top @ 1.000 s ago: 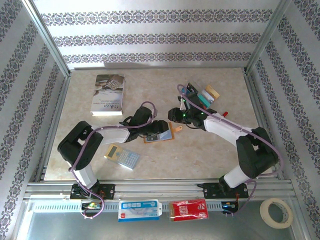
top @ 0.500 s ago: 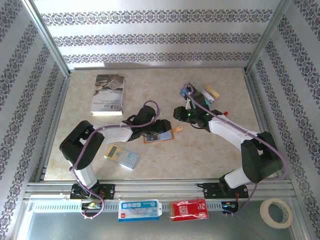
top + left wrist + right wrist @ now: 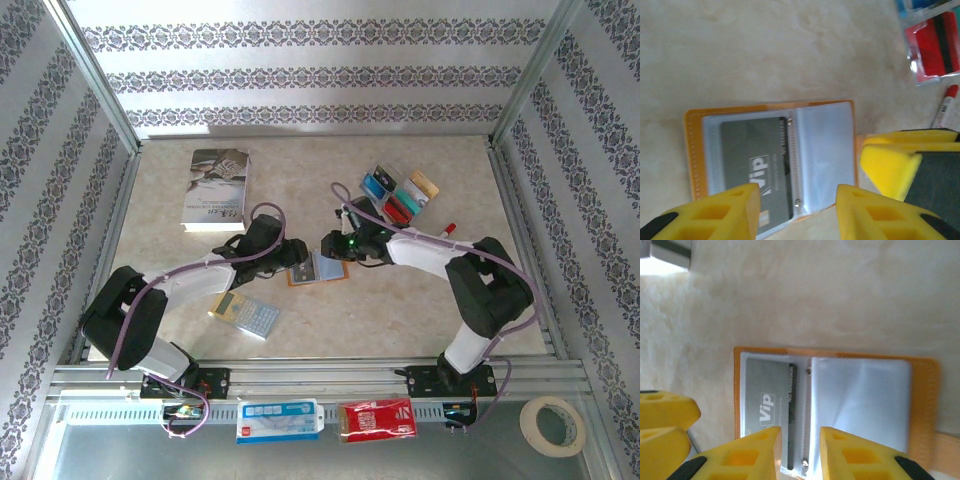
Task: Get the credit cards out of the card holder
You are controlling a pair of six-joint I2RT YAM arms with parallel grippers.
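The left gripper stands partly open and the right gripper narrowly apart. Both are empty above the open card holder at table centre, which holds a grey card. Loose credit cards lie toward 1 o'clock.

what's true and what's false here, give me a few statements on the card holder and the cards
1. The card holder lies open on the table. True.
2. The holder is empty. False: a grey card sits in one sleeve.
3. Several loose cards lie together at the far right of the table. True.
4. The calculator rests on the book. False: it lies on the table, nearer the arm bases.
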